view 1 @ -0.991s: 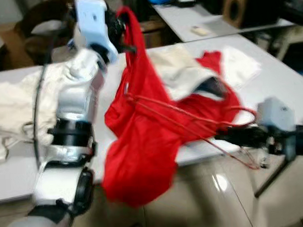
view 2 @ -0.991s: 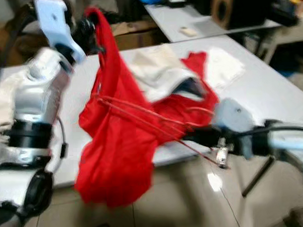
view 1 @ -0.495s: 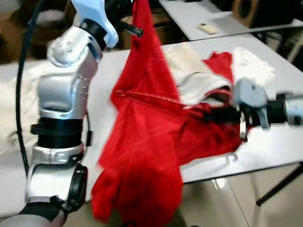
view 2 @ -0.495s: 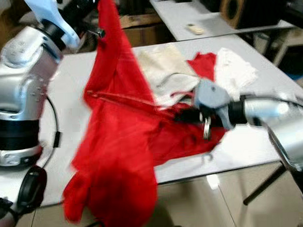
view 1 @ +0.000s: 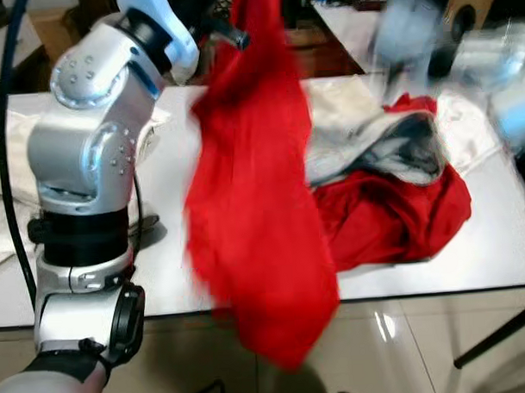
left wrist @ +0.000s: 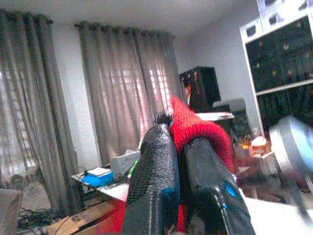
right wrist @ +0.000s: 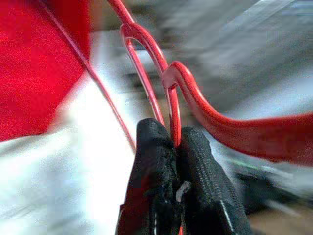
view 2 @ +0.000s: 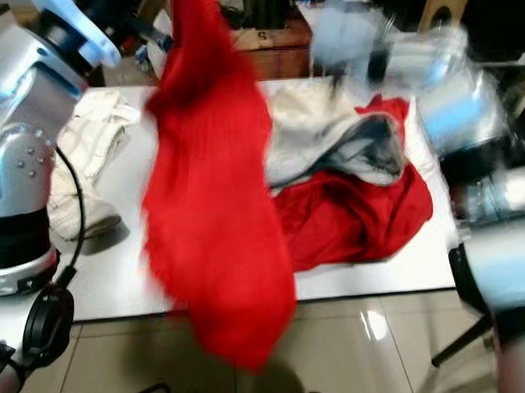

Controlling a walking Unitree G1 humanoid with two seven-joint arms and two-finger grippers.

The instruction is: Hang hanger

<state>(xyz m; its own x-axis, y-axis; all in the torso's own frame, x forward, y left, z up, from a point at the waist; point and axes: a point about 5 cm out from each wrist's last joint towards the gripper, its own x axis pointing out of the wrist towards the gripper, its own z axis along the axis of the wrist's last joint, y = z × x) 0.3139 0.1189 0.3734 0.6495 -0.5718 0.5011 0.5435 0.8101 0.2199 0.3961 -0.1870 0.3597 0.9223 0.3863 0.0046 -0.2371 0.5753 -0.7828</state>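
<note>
White tabletop (view 1: 159, 209) spreads under a heap of laundry: a crumpled red cloth (view 1: 393, 218) with a pale grey-white garment (view 1: 364, 137) lying on it. Over the near edge hangs a long red garment (view 1: 259, 214), lifted high by the silver left arm (view 1: 89, 168); the left gripper (left wrist: 178, 142) has its black fingers (left wrist: 154, 166) pinched together on the top fold of this fabric. Blurred at the far right, the right arm (view 1: 500, 76) is raised above the table. The right gripper (right wrist: 171, 142) is clamped on the thin red wire hanger (right wrist: 161, 83), close to its hook.
</note>
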